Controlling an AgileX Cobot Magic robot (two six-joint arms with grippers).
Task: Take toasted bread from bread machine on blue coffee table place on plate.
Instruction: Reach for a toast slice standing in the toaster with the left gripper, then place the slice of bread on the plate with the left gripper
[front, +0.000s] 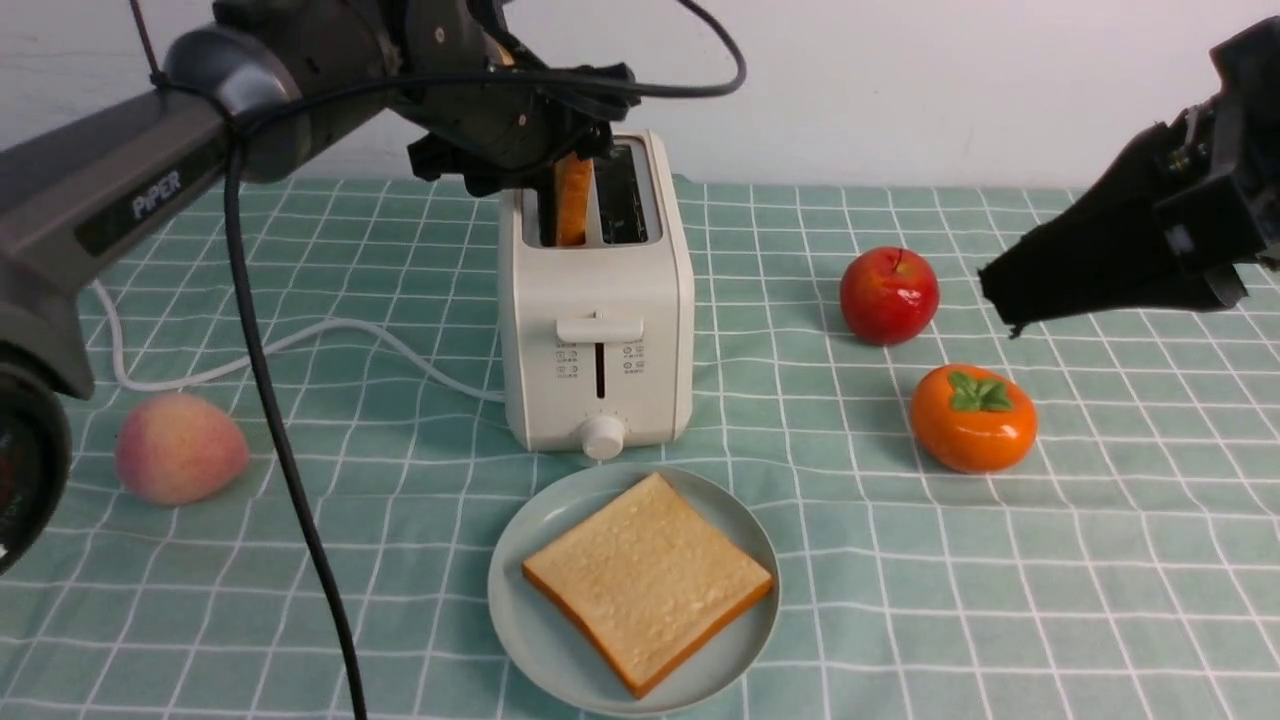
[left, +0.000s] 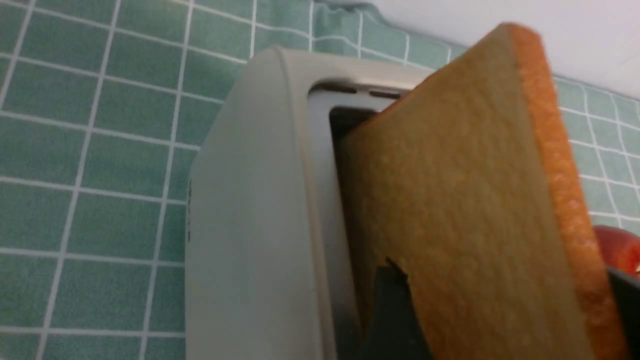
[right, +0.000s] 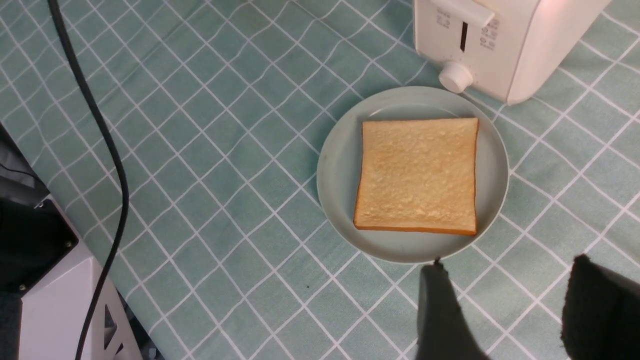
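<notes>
The table (front: 1100, 560), covered with green cloth with white check lines, stands before a white wall.

The left arm (front: 120, 190) comes in from the left side, long and nearly level, and its wrist bends down over the top of the toaster (front: 600, 300). The left gripper (front: 565, 165) stands at the toaster's left slot. Its dark fingers (left: 392, 310) are on both sides of the upright slice (front: 573, 200), one by the wide face and the other by the orange crust. The pictures do not show whether they press the bread or only stand close to it. The upright slice sticks partly out of the slot.

The right arm (front: 1200, 200) hangs in the air on the right side, well apart from the toaster, and points to the left and a little down. The right gripper (front: 1005, 290) hovers above the cloth, to the right of the apple (front: 889, 296). Its fingers (right: 440, 310) are spread, with only cloth between them.

The toaster stands upright in the middle of the table, with lever and knob facing the robot. Its white cord (front: 300, 345) runs off to the left. Just in front of it lies the plate (front: 520, 620), and the flat slice (front: 648, 580) rests on it with one corner toward the toaster.

A persimmon (front: 972, 418) sits near the apple, and a peach (front: 178, 448) lies on the left side.
</notes>
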